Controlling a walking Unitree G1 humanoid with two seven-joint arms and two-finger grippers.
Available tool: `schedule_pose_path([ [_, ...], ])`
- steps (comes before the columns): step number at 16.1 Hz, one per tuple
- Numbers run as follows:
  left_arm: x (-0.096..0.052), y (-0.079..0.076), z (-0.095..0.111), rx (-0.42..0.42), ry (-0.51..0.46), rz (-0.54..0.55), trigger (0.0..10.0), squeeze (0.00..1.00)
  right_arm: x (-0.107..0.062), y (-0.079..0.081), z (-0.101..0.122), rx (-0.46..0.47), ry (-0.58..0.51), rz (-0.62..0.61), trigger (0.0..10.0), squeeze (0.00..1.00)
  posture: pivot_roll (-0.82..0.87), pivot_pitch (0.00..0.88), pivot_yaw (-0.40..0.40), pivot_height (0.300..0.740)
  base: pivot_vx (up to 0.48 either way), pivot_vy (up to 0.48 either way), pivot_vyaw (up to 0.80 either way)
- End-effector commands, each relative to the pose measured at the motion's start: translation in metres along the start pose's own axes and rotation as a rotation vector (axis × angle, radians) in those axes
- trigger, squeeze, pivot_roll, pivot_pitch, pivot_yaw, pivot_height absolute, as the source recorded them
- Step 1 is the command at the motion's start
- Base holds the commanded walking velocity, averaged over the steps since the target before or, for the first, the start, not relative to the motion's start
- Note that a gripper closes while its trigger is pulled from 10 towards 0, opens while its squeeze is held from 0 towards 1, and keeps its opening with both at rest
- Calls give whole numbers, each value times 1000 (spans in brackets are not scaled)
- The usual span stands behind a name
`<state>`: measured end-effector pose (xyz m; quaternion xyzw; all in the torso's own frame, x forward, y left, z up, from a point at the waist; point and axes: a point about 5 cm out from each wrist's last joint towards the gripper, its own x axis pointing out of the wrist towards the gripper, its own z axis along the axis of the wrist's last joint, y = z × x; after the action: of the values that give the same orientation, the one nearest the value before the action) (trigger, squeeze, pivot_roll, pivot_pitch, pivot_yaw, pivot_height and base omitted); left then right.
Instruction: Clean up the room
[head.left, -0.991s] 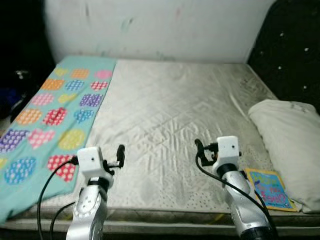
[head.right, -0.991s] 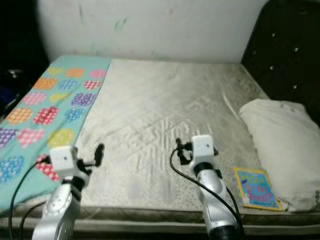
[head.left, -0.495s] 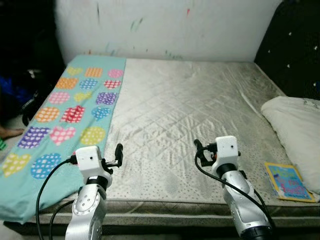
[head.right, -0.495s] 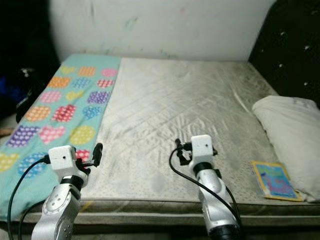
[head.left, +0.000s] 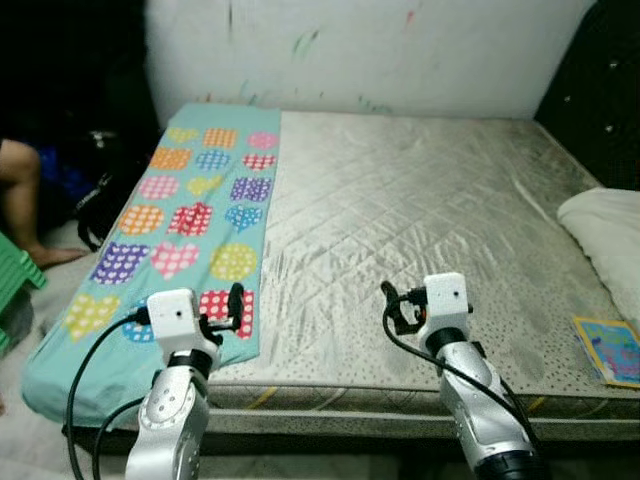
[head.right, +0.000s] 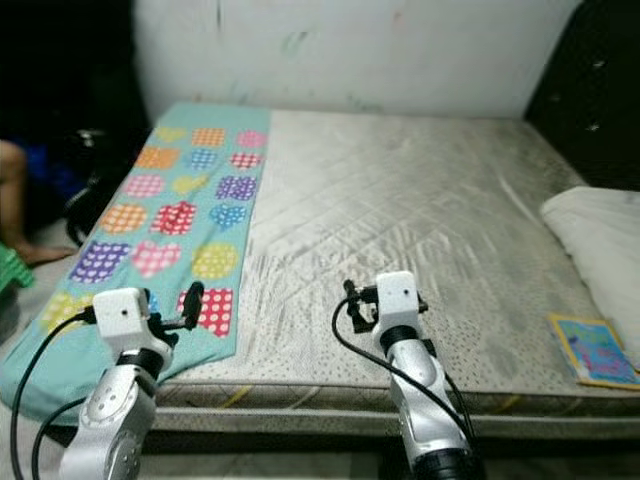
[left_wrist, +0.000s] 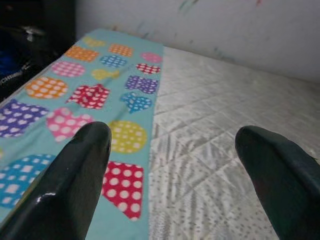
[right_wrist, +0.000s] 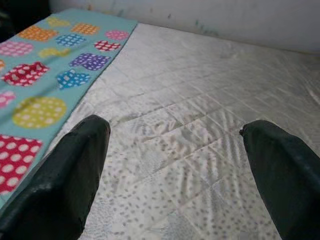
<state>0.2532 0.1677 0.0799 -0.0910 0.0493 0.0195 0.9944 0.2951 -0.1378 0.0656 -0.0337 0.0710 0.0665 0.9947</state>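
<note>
Bed: a bare quilted mattress (head.left: 420, 230) in silvery grey takes up the centre of the head views, its far edge against a scuffed white wall (head.left: 380, 50) at the top of the frame.

Blanket: a teal blanket (head.left: 190, 220) printed with dotted hearts and circles lies in a long strip along the mattress's left side, running from upper centre-left down to the lower left, where its end hangs over the near edge.

Book: a children's picture book (head.left: 610, 350) with a blue cover and yellow border lies flat near the mattress's front corner, at the right edge of the frame.

Pillow: a white pillow (head.left: 605, 235) rests at the right edge of the frame, above the book and touching it.

Headboard: a dark tufted headboard (head.left: 600, 80) stands in the upper right corner.

Left gripper: the left gripper (head.left: 237, 308) hovers at lower left over the blanket's near end, touching nothing; its wrist camera shows the two black fingers (left_wrist: 75, 185) spread wide with blanket and mattress visible between them.

Right gripper: the right gripper (head.left: 390, 306) hangs at lower centre over bare mattress near the front edge, fingers (right_wrist: 65, 180) likewise splayed and carrying nothing.

Person: a bent leg and bare foot (head.left: 35, 215) show at the left edge, on the floor beside the bed.

Stool: part of a green plastic stool (head.left: 15, 285) sits at the far left edge, just below the foot.
</note>
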Motion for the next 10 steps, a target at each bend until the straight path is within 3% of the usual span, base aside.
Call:
schedule_pose_path([
  [1,0,-2,2,-5,-5,-25,10000,0,2,0,6,-6,-19,8,10000,0,-58,0,-48,740,240,0,0],
  [10,-1,-5,2,-13,-11,-49,10000,0,2,0,5,-9,-14,15,10000,0,-59,0,-47,740,392,0,0],
])
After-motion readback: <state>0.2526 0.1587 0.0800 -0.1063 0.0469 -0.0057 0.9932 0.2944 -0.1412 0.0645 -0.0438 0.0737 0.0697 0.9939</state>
